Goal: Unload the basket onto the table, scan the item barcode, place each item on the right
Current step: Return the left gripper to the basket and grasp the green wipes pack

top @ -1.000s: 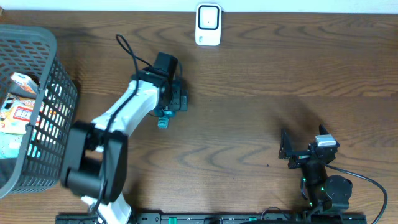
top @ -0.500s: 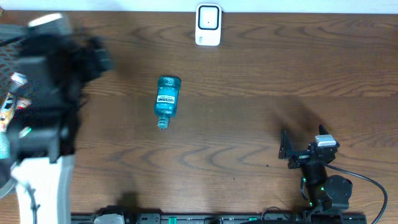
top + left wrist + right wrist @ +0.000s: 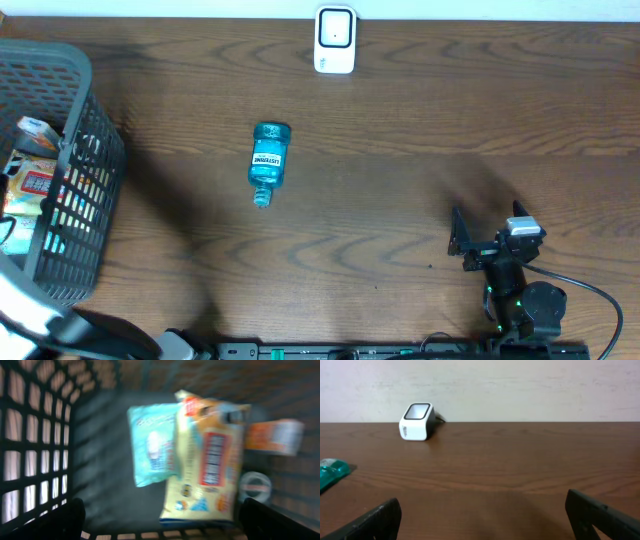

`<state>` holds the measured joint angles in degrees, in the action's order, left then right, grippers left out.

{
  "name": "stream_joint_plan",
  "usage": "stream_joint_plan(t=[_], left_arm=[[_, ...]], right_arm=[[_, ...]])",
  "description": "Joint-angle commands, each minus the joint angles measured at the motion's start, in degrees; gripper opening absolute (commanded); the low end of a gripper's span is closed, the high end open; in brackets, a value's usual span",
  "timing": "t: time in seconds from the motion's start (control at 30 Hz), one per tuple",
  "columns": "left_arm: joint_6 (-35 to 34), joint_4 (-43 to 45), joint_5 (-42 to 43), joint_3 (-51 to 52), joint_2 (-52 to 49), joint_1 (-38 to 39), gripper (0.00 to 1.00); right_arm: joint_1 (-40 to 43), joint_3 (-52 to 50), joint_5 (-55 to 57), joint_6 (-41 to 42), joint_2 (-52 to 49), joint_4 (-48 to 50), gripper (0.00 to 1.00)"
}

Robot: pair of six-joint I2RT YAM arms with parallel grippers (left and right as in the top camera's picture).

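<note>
While overhead shows the bottle (image 3: 269,160), left wrist shows basket (image 3: 30,450) and packets (image 3: 205,460).

Item count, as I read it:
- Blue bottle (image 3: 268,163): one, lying on the surface (image 3: 420,150), left of centre.
- White scanner (image 3: 334,40): one, at the far edge.
- Dark mesh basket (image 3: 95,150): one, at the left.
- Basket contents, blurred in my left wrist view: four. One teal pouch (image 3: 152,442), one cream packet (image 3: 207,465), one orange pack (image 3: 275,436), one round container (image 3: 255,487).

Bottle (image 3: 268,160) lying ctr-left on table (image 3: 420,150); scanner (image 3: 335,40) behind it at far edge; basket (image 3: 95,170) far left w/ packets (image 3: 210,460) inside.
</note>
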<state>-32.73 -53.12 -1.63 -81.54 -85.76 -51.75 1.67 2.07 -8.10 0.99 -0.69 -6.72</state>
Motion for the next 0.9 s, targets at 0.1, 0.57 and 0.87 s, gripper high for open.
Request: stream_joint_plan(t=[0.1,0.57,0.87], left_arm=[[-2.91,5.33,3.17,3.89,-12.15,-1.81,0.98],[-0.07,11.65,3.13,4.55,-27.36,-1.81,0.98],[2.49,11.85,2.51,4.61,-32.02,-1.81,0.51]], right_arm=[[-0.26,-0.31,0.04,-0.44,0.31,0.00,0.99],[-0.26,-0.31,0.04,-0.44,0.31,0.00,0.99],[-0.26,-0.31,0.04,-0.44,0.31,0.00,0.99]])
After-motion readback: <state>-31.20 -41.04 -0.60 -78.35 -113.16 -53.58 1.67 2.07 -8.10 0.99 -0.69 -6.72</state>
